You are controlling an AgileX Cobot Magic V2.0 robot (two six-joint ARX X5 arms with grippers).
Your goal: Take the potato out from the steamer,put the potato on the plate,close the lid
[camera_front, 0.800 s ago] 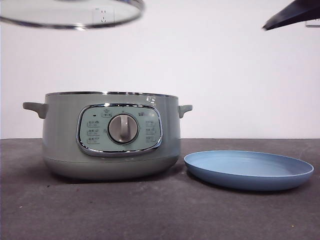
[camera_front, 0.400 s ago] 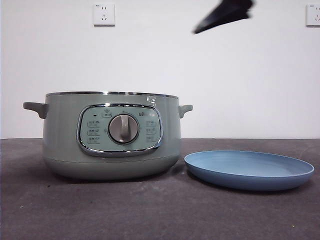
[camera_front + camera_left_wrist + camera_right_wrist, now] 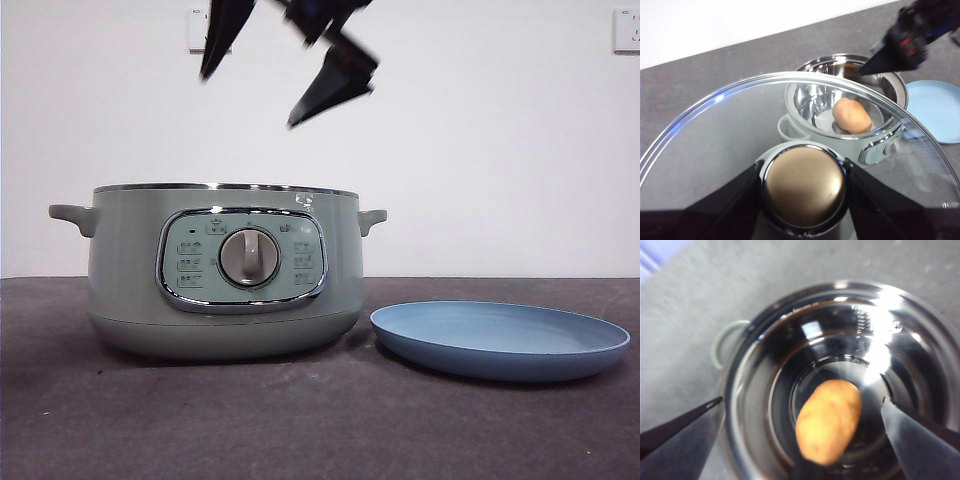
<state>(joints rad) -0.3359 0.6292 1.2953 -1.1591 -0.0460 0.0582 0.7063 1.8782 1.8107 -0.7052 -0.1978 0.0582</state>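
Observation:
The sage-green steamer [image 3: 225, 270] stands open on the dark table, with the light-blue plate [image 3: 500, 340] to its right. The potato [image 3: 829, 420] lies inside on the steel bottom; the left wrist view shows it [image 3: 852, 115] through glass. My right gripper [image 3: 250, 100] hangs open above the steamer's mouth, its jaws spread on either side of the potato and well above it [image 3: 802, 401]. My left gripper [image 3: 802, 170] is shut on the knob [image 3: 804, 186] of the glass lid [image 3: 715, 150], held high and to one side of the steamer. The front view does not show the lid.
A white wall with sockets [image 3: 627, 30] stands behind the table. The steamer's two small side handles [image 3: 72, 216] stick out. The left wrist view shows the steamer's rim [image 3: 837, 60], the plate [image 3: 935, 107] and the right arm [image 3: 900, 45] over the pot.
The lid has moved out of the front view. The right gripper has moved from the top right corner leftward and down to above the steamer, jaws now spread.

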